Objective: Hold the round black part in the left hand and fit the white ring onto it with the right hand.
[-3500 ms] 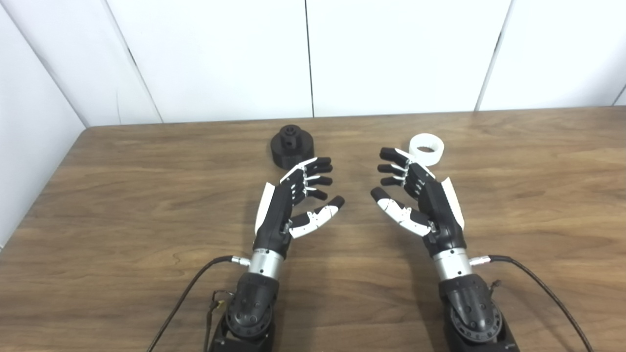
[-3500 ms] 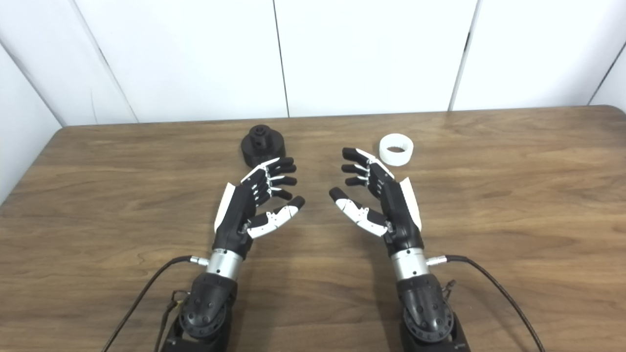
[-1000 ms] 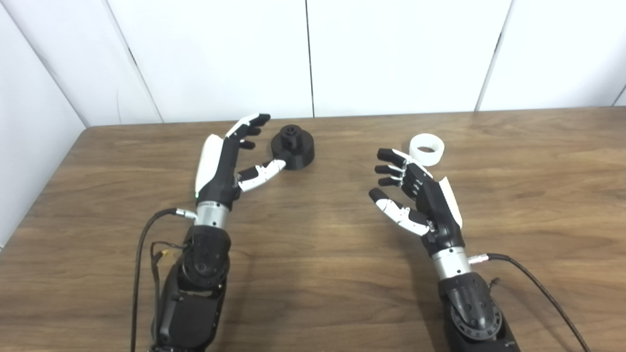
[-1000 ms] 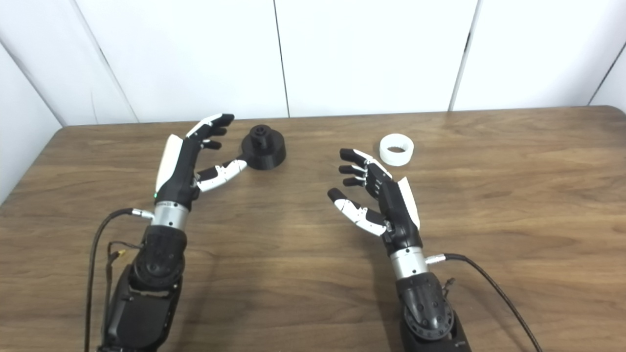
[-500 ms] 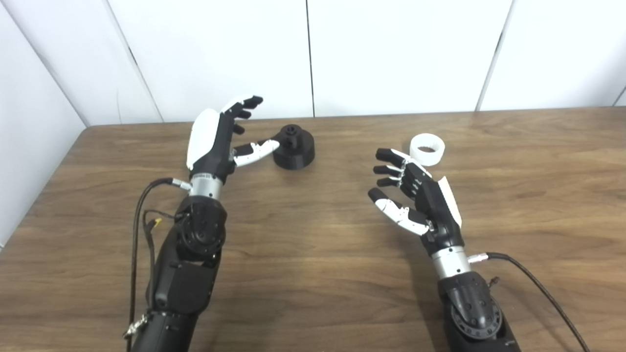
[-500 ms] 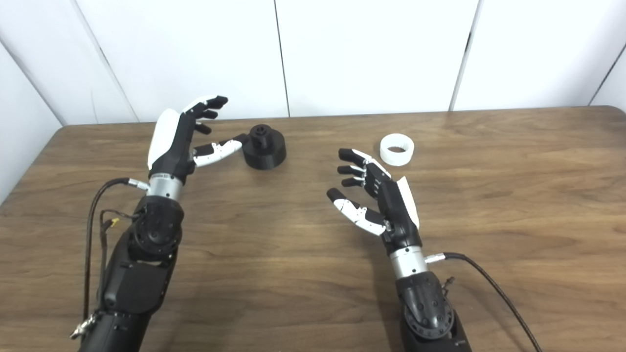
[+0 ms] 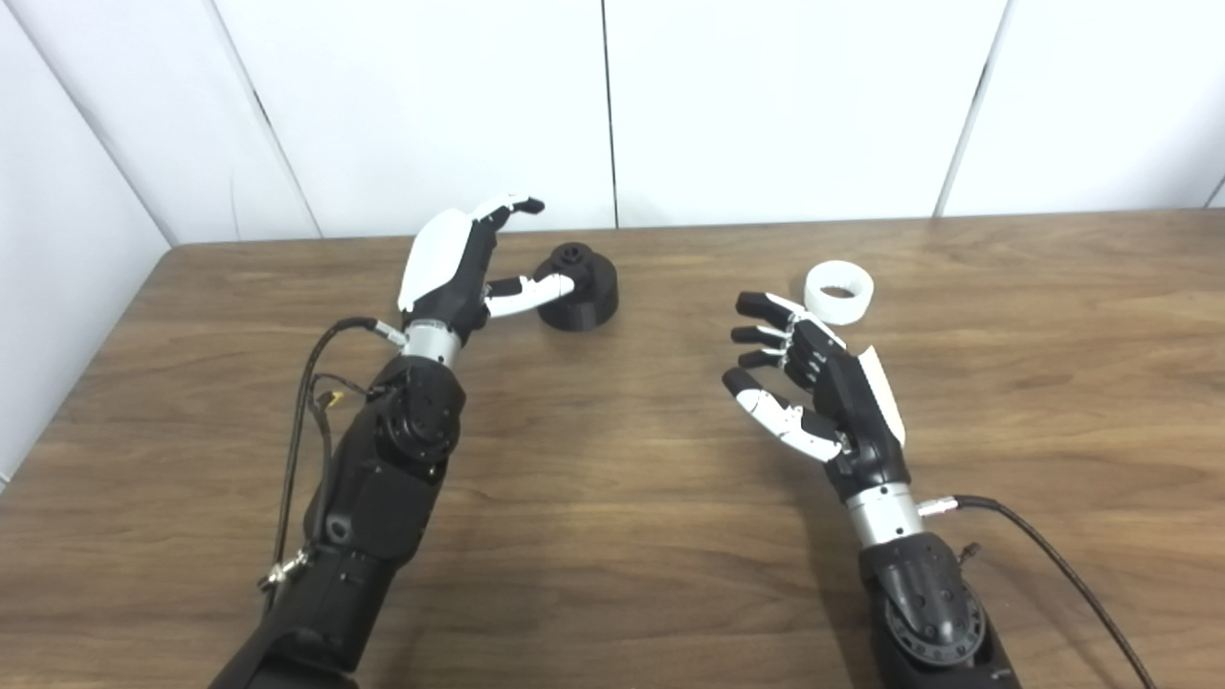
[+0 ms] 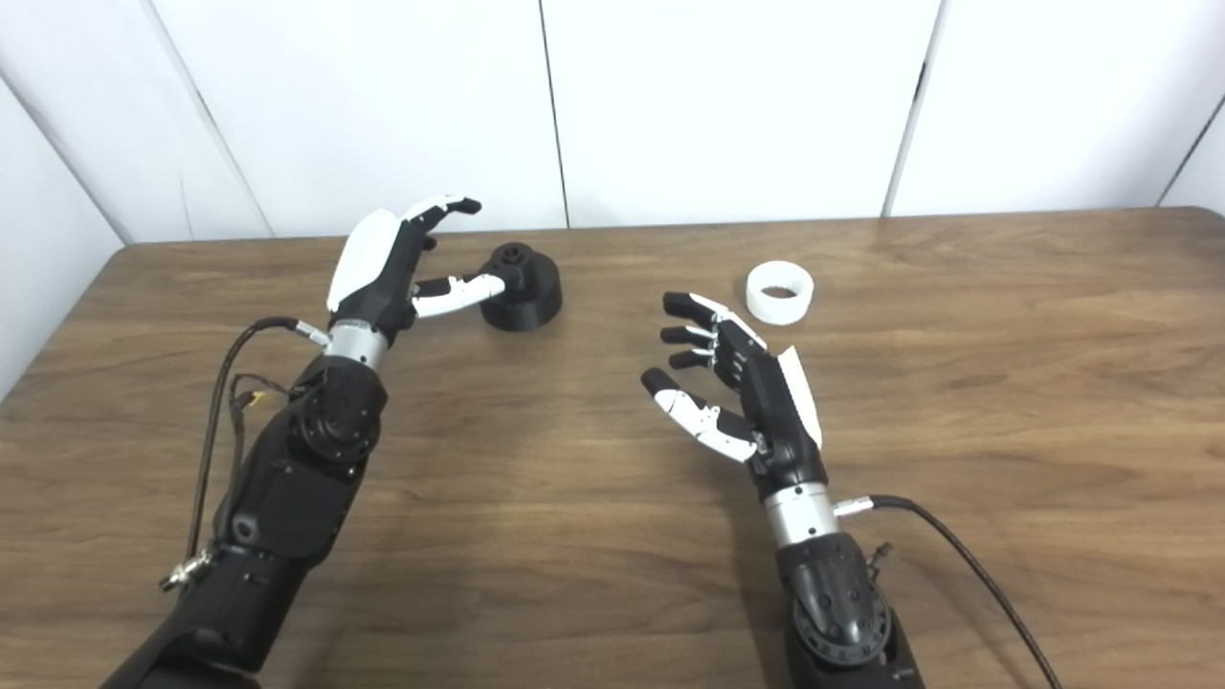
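Left hand (image 7: 459, 263) has shifted rightward toward round black part (image 7: 577, 284) on the desk (image 7: 612, 536); fingers spread, thumb tip overlapping its left side, nothing gripped. Right hand (image 7: 813, 378) unchanged, open and empty, near white ring (image 7: 837, 291).

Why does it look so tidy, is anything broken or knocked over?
Nothing stands out. The round black part sits flat on the table, and the white ring sits flat too. The left hand is open beside the part; the right hand is open, near the ring.
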`<action>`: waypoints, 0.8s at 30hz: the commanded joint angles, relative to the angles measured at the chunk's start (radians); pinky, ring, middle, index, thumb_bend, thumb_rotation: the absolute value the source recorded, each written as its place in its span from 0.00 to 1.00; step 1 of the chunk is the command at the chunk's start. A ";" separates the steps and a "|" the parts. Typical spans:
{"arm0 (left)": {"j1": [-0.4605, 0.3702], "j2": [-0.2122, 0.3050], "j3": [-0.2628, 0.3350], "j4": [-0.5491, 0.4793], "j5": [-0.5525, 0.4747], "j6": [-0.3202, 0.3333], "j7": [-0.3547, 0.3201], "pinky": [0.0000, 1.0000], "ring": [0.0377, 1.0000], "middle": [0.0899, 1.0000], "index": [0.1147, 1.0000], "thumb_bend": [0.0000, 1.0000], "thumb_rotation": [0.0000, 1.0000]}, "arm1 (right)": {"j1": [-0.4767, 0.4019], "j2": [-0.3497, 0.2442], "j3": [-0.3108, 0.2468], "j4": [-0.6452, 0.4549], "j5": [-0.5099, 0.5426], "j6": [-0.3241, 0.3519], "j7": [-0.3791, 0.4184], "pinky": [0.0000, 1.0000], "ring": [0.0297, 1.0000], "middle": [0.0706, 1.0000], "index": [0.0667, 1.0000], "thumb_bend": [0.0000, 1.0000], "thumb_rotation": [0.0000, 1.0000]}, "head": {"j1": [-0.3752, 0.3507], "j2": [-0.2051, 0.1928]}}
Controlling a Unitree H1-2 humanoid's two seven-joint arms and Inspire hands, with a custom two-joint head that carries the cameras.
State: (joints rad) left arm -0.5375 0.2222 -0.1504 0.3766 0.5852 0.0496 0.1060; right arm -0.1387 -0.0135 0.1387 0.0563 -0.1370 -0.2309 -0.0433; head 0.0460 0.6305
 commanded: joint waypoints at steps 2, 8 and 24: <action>-0.083 0.029 -0.019 0.016 0.015 -0.031 0.013 0.91 0.99 0.98 0.82 0.97 0.64 | 0.035 -0.033 -0.010 0.042 -0.023 -0.018 0.007 0.60 0.69 0.78 0.76 0.54 0.31 | -0.002 -0.001; -0.115 0.040 -0.064 0.073 0.051 -0.009 0.021 0.98 1.00 1.00 0.84 1.00 0.66 | 0.034 -0.030 -0.011 0.037 -0.019 -0.014 0.010 0.61 0.70 0.79 0.76 0.54 0.31 | -0.006 0.001; -0.177 0.050 -0.162 0.180 0.160 0.085 0.012 1.00 1.00 1.00 0.90 1.00 0.64 | 0.039 -0.033 -0.014 0.030 -0.014 -0.015 0.015 0.60 0.69 0.79 0.76 0.54 0.32 | -0.013 0.001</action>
State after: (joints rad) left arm -0.6452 0.2491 -0.3082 0.5604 0.7246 0.1250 0.1063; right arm -0.1369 -0.0137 0.1370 0.0504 -0.1352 -0.2219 -0.0362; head 0.0322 0.6305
